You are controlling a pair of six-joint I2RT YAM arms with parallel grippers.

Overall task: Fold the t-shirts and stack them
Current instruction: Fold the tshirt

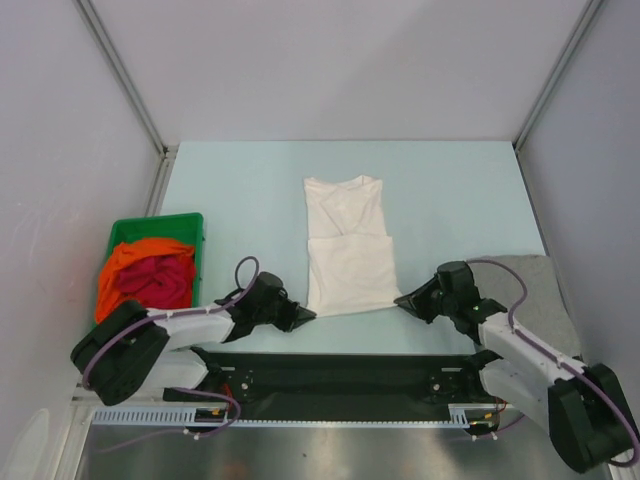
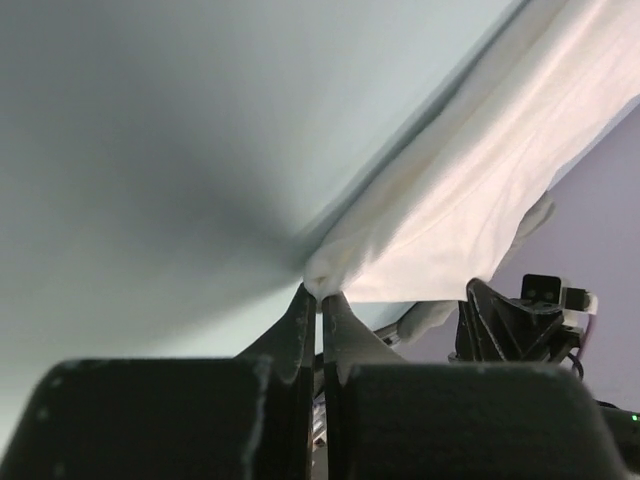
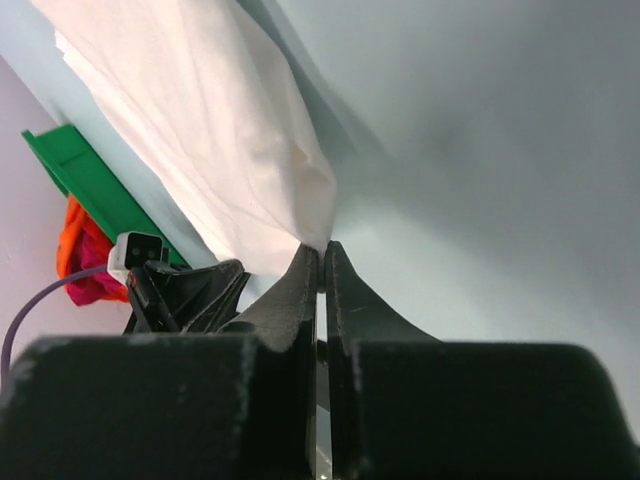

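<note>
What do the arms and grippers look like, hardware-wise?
Both arms match: left arm and right arm have white links with black joint housings. A purple cable loops along each. The left gripper and right gripper are black, with two flat fingers tapering to thin tips. No markings legible.

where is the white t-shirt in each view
top external: white t-shirt at the centre of the table, near hem toward the arms.
left wrist: upper right, its corner pinched in the left hand.
right wrist: upper left, its corner pinched in the right hand.
shared landmark: the pale table under it.
</note>
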